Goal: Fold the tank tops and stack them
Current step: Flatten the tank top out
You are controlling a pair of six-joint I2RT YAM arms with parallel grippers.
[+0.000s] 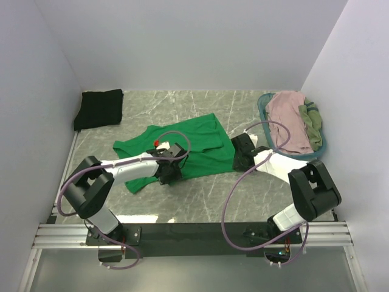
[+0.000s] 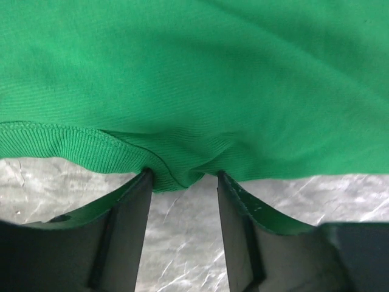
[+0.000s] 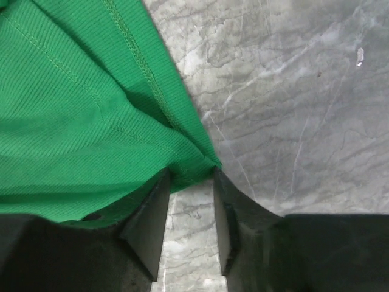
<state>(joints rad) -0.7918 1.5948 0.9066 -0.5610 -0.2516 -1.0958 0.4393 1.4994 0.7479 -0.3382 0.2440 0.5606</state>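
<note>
A bright green tank top (image 1: 194,141) lies spread on the marble table (image 1: 200,198). My left gripper (image 1: 168,172) stands at its near hem, open, and the ribbed hem (image 2: 176,173) bunches between the two fingertips (image 2: 130,213). My right gripper (image 1: 240,158) is at the top's right near corner, also open, with that corner (image 3: 194,164) lying between its tips. The green cloth (image 3: 73,121) fills the left of the right wrist view. A black tank top (image 1: 98,108) lies folded at the far left. Pink (image 1: 289,121) and olive (image 1: 311,121) tops sit in the basket.
The teal oval basket (image 1: 262,109) stands at the far right against the wall. White walls close in the table on the left, back and right. Bare marble (image 3: 292,91) shows to the right of the green top's corner. Purple cables loop over both arms.
</note>
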